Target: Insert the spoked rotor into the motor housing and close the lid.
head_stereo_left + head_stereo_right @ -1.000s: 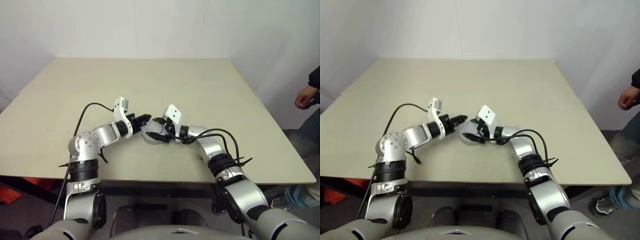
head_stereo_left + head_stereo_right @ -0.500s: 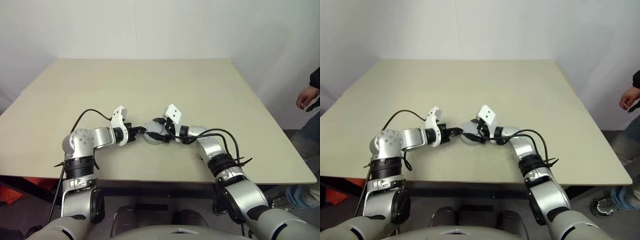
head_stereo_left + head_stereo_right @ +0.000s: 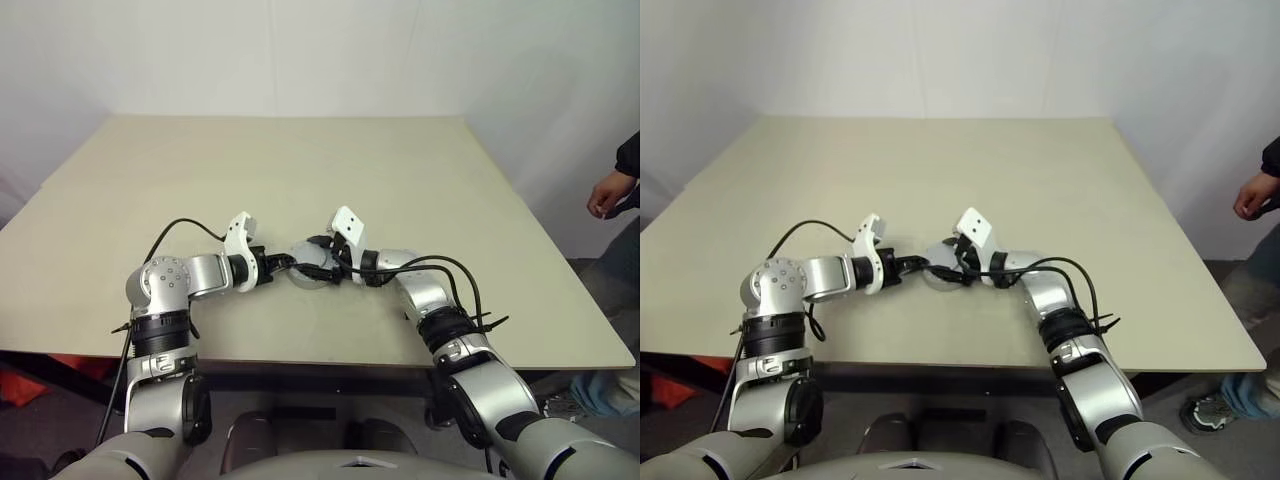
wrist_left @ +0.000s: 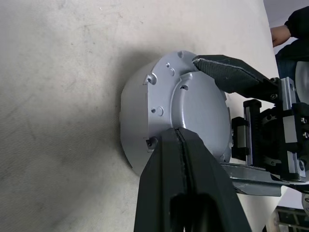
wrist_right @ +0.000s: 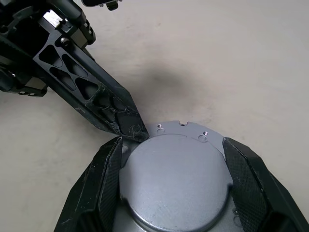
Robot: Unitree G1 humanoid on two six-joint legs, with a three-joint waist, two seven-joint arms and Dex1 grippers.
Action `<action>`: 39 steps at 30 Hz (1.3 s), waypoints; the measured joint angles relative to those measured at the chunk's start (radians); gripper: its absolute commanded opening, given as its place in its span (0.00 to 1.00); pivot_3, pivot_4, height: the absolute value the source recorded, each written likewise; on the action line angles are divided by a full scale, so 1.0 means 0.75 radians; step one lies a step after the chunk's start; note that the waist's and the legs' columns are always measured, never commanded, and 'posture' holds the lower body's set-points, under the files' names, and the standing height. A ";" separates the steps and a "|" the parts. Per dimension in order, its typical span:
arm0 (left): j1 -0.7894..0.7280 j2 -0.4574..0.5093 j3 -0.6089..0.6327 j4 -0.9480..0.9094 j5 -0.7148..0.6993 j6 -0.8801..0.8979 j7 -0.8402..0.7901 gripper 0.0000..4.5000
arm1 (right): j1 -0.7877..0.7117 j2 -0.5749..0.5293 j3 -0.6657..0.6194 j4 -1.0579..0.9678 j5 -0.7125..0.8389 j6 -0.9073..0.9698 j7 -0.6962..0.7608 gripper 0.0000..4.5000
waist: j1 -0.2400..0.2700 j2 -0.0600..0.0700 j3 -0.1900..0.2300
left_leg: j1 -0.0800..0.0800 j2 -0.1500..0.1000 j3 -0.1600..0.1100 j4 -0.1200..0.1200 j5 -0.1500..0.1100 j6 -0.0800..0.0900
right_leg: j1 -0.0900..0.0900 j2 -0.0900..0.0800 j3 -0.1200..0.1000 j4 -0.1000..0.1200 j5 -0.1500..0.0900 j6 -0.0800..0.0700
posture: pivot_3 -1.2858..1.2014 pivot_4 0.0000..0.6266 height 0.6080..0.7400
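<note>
Step in hand: lid (image 5: 179,186) looked seated on the motor housing (image 4: 137,123); judged a closing press.
Doing it well: push straight down on the rim, keep the housing from sliding.
Left gripper (image 4: 179,134): fingers shut together, holding nothing, tips on the lid's edge.
Right gripper (image 5: 176,159): spread wide, astride the lid.
Location: table (image 3: 300,170), 6 o'clock side.
Materials: matte grey cast metal, flat round face, small screw holes; black ribbed fingers (image 5: 244,181).

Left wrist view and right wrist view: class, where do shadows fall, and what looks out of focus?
Left wrist view: soft shadow on the table beside the lid, left gripper blurred up close. Right wrist view: faint shadow patch beyond the lid, right gripper soft-edged.
</note>
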 measured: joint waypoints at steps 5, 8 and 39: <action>-0.009 -0.002 0.006 0.002 0.005 -0.001 -0.005 0.00 | 0.069 -0.033 0.001 -0.143 0.031 0.069 0.085 1.00 | 0.001 0.000 0.000 | -0.006 0.001 0.000 -0.001 -0.001 0.007 | 0.000 0.000 0.000 -0.001 0.000 0.000 | 0.52 0.00 1.00; -0.018 -0.006 0.014 0.001 0.008 -0.001 -0.007 0.00 | 0.082 -0.041 0.000 -0.201 0.039 0.116 0.098 1.00 | 0.001 0.000 0.000 | -0.012 0.001 0.000 -0.004 -0.003 0.009 | -0.004 0.000 -0.001 -0.001 0.003 -0.006 | 0.52 0.00 1.00; -0.053 -0.026 0.050 0.034 0.043 0.056 -0.069 0.00 | -0.152 -0.297 -0.536 -0.232 0.572 1.840 -0.368 1.00 | 0.020 0.002 0.001 | -0.018 -0.001 0.000 -0.003 0.000 0.005 | -0.009 -0.004 -0.002 0.001 0.004 -0.005 | 0.52 0.00 1.00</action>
